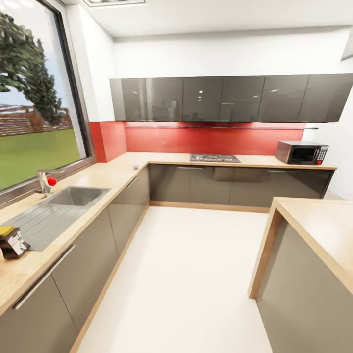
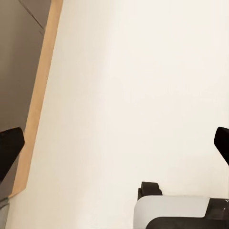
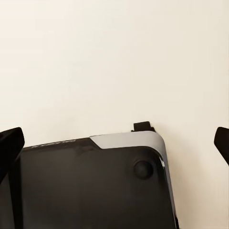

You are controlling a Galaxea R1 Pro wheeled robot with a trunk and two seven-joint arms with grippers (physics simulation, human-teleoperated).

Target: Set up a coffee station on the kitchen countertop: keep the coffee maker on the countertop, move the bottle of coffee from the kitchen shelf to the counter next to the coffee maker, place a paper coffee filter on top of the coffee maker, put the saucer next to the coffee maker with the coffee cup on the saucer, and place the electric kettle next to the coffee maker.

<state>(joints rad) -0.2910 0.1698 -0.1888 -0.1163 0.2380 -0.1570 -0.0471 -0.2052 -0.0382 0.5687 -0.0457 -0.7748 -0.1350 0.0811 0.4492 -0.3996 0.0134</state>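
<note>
The light wood countertop [image 1: 113, 171] runs along the left wall and the back wall over dark grey cabinets. A small dark bottle of coffee [image 1: 12, 241] with a yellow cap and white label rests tilted on it at the near left, beside the sink's drainboard. My left gripper [image 2: 114, 148] hangs open over the white floor, its dark fingertips [image 2: 9, 148] far apart. My right gripper [image 3: 114, 145] is open too, above my own base. The coffee maker, paper coffee filter, saucer, coffee cup and electric kettle are out of view.
A steel sink [image 1: 73, 196] with a red-knobbed tap [image 1: 46, 181] sits under the window. A hob [image 1: 214, 158] and a microwave [image 1: 301, 152] are on the back counter. A wood-topped island [image 1: 318, 220] stands at the right. White floor [image 1: 186, 274] lies between.
</note>
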